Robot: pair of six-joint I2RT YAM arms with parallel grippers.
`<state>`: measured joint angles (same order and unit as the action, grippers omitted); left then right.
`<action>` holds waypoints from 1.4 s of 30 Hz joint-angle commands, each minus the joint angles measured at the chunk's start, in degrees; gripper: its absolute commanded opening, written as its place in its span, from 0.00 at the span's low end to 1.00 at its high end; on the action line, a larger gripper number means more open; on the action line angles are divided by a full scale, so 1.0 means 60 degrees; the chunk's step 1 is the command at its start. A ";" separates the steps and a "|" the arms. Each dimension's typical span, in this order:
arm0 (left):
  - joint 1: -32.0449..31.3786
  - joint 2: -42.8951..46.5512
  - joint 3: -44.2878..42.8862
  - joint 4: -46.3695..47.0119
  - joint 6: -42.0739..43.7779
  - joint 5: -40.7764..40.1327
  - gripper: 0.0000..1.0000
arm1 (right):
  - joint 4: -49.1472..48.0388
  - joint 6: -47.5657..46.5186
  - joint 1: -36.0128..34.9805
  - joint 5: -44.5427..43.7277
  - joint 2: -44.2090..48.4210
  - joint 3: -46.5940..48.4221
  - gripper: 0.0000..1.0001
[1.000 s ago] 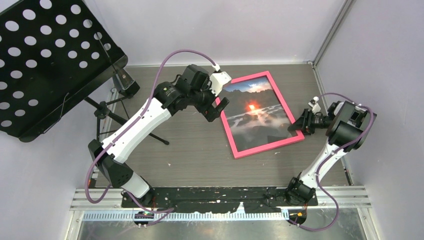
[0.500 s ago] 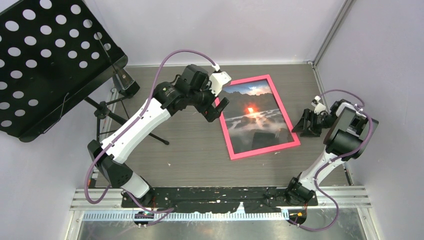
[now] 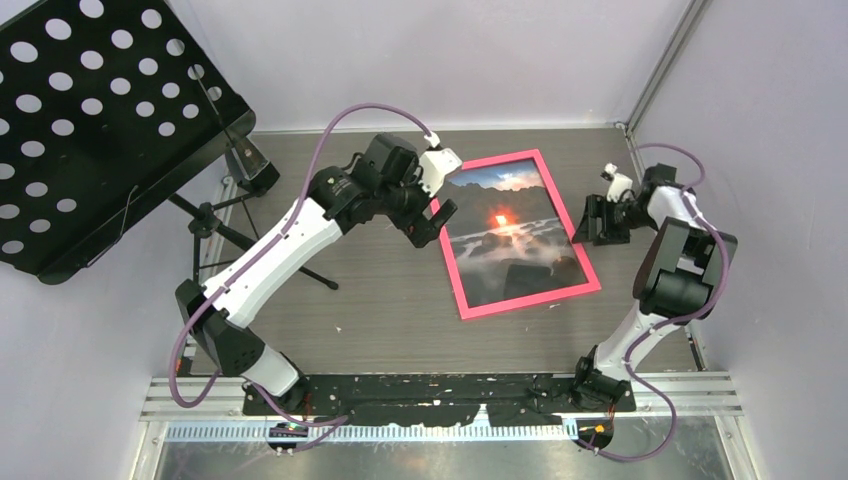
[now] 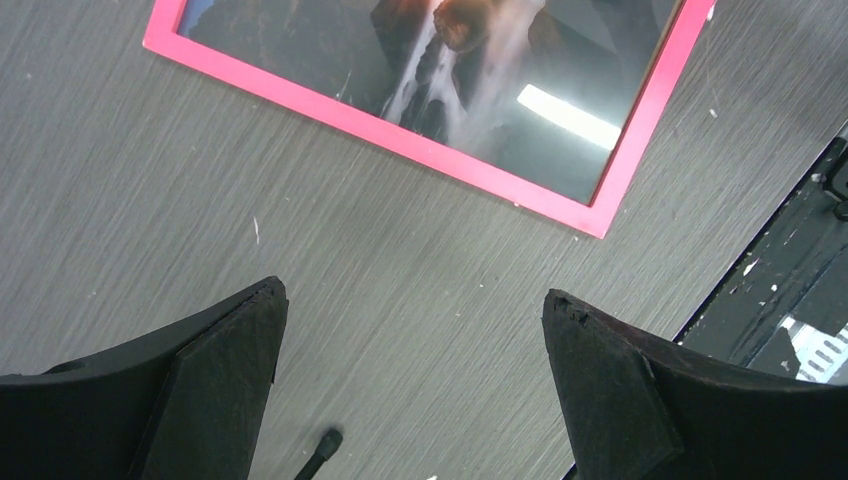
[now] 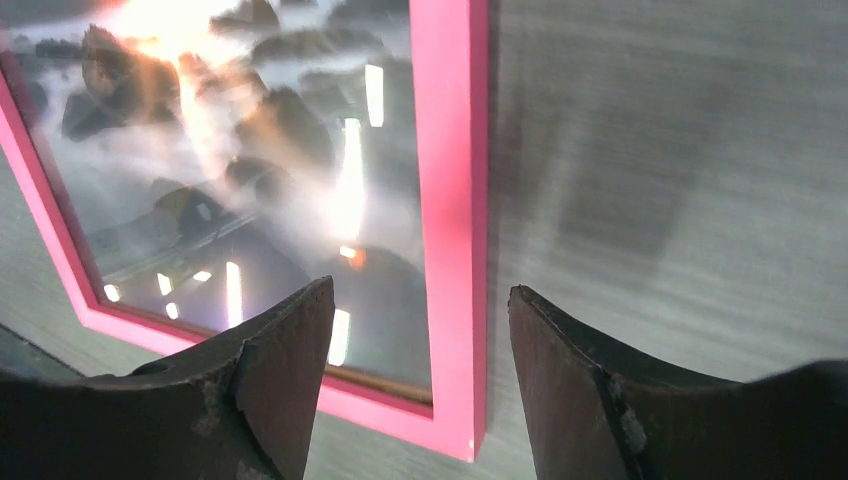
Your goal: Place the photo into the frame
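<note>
**Photo is lying inside its frame, and both sets of fingers are standing empty**

Starting at your far left, the black perforated metal music stand [image 3: 90, 130] is taking no part in this. It is standing well apart from the work.

Next, your left fingers [image 4: 215, 370] are hovering wide apart over bare grey wood-grain table [image 3: 380, 290], just beside the frame's left edge. They are holding nothing and touching nothing.

At the centre, the thin rectangular pink frame [image 3: 530, 302] is lying flat and face up on the table, turned a little askew. The glossy rectangular photo of an orange sunset over misty sea [image 3: 510, 230] is filling its opening from border to border. Ceiling lights are reflecting across the picture, so I am judging that it is sitting behind glazing rather than resting loosely on top.

On the right, your right fingers [image 5: 270, 370] are parted too, gripping nothing. They are hanging just off the frame's right edge near its lower corner, and I am seeing no contact with the frame.

As I am reading it, the main job is looking done: the print is in place and no corner is showing outside the border. What you are not able to check from here is the back, because the board and its clips are facing the table. Judging by that, only straightening the frame, confirming the clips and pulling both arms clear is remaining.
</note>
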<state>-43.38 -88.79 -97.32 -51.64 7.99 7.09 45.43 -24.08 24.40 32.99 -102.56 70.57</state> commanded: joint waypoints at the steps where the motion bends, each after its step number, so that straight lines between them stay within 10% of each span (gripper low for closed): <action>1: 0.0024 0.0501 0.0548 0.0349 0.0162 -0.0273 0.98 | -0.0616 0.0538 -0.0663 -0.0649 -0.0442 0.0919 0.71; 42: 0.1760 0.1503 0.2932 0.1290 -0.0225 -0.1597 0.99 | -0.0184 0.1150 -0.3379 -0.0118 0.0730 -0.1149 0.67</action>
<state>-33.54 -82.30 -80.44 -46.04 7.51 -2.42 42.65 -18.44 4.56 29.89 -102.69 63.96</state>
